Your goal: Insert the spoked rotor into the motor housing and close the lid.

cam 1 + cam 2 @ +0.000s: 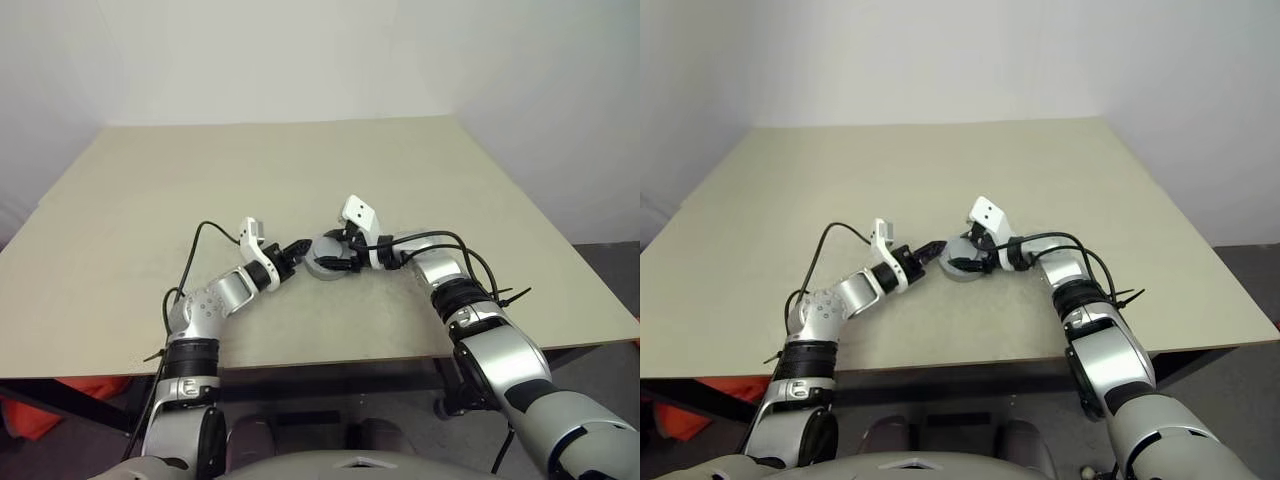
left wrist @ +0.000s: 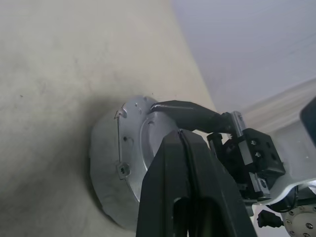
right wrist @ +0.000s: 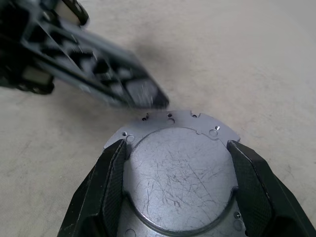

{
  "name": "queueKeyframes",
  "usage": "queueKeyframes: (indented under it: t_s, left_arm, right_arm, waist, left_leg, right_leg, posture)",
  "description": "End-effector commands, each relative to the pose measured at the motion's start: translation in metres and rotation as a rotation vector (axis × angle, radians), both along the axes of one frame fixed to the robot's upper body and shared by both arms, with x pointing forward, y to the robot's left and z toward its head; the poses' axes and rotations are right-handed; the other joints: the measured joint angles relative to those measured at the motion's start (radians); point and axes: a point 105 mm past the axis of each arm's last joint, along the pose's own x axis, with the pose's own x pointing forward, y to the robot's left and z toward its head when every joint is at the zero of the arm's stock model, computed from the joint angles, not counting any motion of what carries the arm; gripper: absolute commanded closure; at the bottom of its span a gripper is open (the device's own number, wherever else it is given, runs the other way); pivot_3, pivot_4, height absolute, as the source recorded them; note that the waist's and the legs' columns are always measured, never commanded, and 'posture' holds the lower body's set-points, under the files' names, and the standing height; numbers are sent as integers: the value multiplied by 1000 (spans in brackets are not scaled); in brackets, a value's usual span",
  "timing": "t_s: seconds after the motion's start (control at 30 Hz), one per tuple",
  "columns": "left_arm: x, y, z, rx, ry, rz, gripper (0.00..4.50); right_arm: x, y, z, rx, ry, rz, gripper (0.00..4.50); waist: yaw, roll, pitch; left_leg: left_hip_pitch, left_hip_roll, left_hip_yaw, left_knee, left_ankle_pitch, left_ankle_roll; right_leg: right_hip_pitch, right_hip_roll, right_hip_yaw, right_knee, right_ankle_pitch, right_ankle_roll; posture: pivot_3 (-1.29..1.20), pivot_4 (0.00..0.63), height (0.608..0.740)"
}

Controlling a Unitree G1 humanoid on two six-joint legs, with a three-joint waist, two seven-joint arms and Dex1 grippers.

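The lid, a dull-grey disc with a notched edge and a raised round middle, lies flat near the table's centre front. Under it a short round body shows, the motor housing. My right gripper reaches in from the right, its two black fingers shut on the lid's raised middle, one on each side. Coming from the left, my left gripper is shut and holds nothing. Its tips are close to the lid's rim; I cannot tell whether they touch. The spoked rotor is hidden.
The beige table stretches bare well beyond and to both sides of the grippers; its front edge runs just below the arms. A white wall stands behind. Something orange-red lies on the floor at lower left.
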Motion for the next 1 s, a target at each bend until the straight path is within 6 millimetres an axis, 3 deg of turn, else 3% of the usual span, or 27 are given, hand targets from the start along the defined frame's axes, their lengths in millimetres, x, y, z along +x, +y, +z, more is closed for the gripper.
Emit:
queueKeyframes:
  t_s: [0.03,0.17,0.4,0.53,0.7,0.8,1.0]
  left_arm:
    - [2,2,-11,58,55,9,4470]
    - [1,5,-14,73,66,21,4470]
    - [-2,1,-10,78,42,-4,4470]
    - [-4,-2,-5,67,22,-27,4500]
    - [-8,-8,-2,65,4,-64,4500]
    - [-10,-11,-1,70,-6,-81,4500]
    - [-11,-15,0,68,-13,-98,4500]
  right_arm:
    - [-5,-22,-34,-131,80,-68,1368]
    - [-2,-20,-30,-124,71,-71,1368]
    - [1,-17,-21,-86,90,-78,1368]
    - [0,-11,-4,-37,52,-26,37]
    - [-22,1,50,154,20,142,37]
    - [-30,-6,61,201,58,156,37]
    - [-24,-24,68,226,107,69,37]
  waist:
    - [0,0,0]
    - [0,1,-1]
    - [0,2,-1]
    - [1,1,0]
    - [5,0,1]
    - [5,1,0]
    - [8,1,0]
  left_leg:
    - [0,0,0,-1,0,0]
    - [0,0,0,-16,0,0]
    - [0,1,0,-17,0,0]
    - [0,1,0,-17,0,0]
    - [-4,2,2,-16,1,0]
    - [-9,3,4,-16,2,4]
    - [-22,3,4,-15,2,7]
  right_leg:
    - [0,0,-1,-1,0,0]
    - [3,-1,-7,-21,0,0]
    - [3,-1,-7,-22,0,0]
    - [3,-2,-7,-22,0,0]
    - [1,-1,-7,-15,2,-1]
    - [-2,0,-7,-11,7,-7]
    - [-13,0,-9,-11,4,-8]
  posture:
    - [0,0,740]
    - [0,0,740]
    - [0,0,740]
    - [0,0,740]
    - [0,0,740]
    - [0,0,740]
    - [0,0,740]
